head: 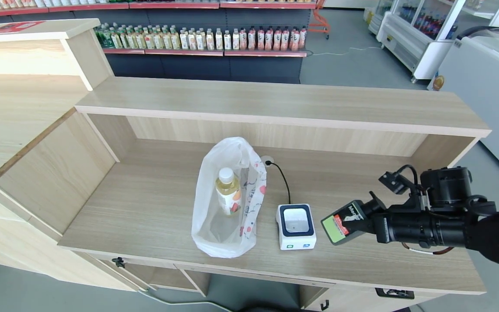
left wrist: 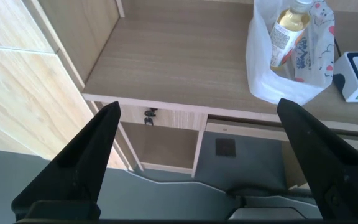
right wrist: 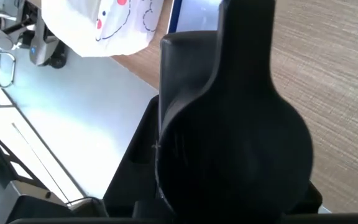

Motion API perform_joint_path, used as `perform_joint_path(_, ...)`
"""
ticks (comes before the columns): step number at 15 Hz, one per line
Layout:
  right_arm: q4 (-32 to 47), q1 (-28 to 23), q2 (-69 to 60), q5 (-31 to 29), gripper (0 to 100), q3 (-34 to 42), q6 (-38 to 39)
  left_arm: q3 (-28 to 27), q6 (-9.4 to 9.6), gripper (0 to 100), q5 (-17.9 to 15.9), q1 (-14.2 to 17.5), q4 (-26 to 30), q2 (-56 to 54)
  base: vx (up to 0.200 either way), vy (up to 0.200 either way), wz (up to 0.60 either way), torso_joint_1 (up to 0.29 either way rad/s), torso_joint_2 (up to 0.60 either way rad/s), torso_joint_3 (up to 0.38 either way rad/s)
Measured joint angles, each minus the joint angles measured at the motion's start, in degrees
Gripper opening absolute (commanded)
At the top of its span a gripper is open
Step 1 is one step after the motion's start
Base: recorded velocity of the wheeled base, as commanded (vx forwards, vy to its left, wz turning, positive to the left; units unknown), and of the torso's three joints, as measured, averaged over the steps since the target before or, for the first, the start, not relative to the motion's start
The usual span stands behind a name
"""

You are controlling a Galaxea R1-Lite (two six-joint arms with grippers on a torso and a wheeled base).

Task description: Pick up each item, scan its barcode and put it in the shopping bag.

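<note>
Scanner (head: 296, 226): on desk (head: 154, 203), cabled.
Bag (head: 215, 234): just left of scanner, open, bottle (head: 228, 193) upright inside.
Box (head: 344, 223): right of scanner, above desk, clamped in right tool (head: 360, 219).
Left tool (left wrist: 197, 107): fingers spread, empty, well left of scanner.

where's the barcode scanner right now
In the head view the scanner sits on the counter, just right of the shopping bag and left of the box held by the right gripper.
</note>
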Motion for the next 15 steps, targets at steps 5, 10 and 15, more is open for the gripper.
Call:
perform_joint_path(5, -6.66, 2.47, 3.69, -0.11, 0, -0.07, 4.97, 0.00, 0.07, 100, 0.00, 0.00, 0.00, 0.00, 0.000, 0.000, 0.00, 0.000, 0.00, 0.000)
perform_joint_path(10, -12.68, 5.11, 7.07, -0.22, 0, 0.00, 6.66, 0.00, 0.13, 100, 0.00, 0.00, 0.00, 0.00, 0.000, 0.000, 0.00, 0.000, 0.00, 0.000)
perform_joint_path(15, -17.36, 5.44, 10.41, -0.41, 0, 0.20, 6.44, 0.00, 0.16, 100, 0.00, 0.00, 0.00, 0.00, 0.000, 0.000, 0.00, 0.000, 0.00, 0.000)
